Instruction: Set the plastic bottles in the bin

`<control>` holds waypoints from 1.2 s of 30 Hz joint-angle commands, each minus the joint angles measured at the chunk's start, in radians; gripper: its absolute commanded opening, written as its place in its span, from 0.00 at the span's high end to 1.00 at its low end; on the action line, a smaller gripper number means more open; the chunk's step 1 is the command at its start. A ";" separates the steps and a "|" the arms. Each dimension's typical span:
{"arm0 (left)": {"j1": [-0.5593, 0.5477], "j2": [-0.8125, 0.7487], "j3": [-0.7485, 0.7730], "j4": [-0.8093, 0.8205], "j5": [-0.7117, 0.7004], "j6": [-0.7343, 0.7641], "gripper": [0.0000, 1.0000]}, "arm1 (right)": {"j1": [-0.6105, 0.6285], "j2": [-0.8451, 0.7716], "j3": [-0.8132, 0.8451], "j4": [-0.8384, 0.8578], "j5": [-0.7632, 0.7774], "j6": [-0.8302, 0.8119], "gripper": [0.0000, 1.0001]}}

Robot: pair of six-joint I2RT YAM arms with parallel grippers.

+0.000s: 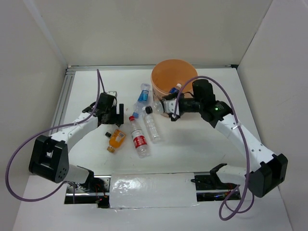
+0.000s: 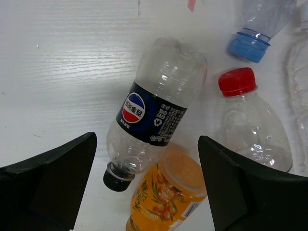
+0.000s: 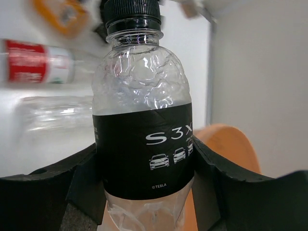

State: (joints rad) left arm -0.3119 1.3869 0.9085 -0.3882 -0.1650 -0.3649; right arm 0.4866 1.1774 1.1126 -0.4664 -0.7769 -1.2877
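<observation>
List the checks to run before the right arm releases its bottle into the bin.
1. Grip: right gripper shut on the black-label bottle, fingers against both sides of its label: ok.
2. Position: bottle above the bin opening: not ok; the top view shows it beside the near-left rim.
3. Room in the bin: ok; only one blue-label bottle shows inside.
4. Other arm clear: ok; left gripper is open over the navy-label bottle, apart from the right arm.
5. Grip firmness: cannot tell.
</observation>
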 commanded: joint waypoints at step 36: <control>-0.072 0.084 0.665 0.060 0.323 0.029 1.00 | -0.255 0.039 0.112 -0.156 -0.223 0.361 0.57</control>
State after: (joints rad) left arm -0.3561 1.4788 1.4471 -0.3996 0.0055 -0.3168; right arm 0.1913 1.2224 1.3003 -0.5396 -0.9901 -0.9161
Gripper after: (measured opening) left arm 0.691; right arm 0.394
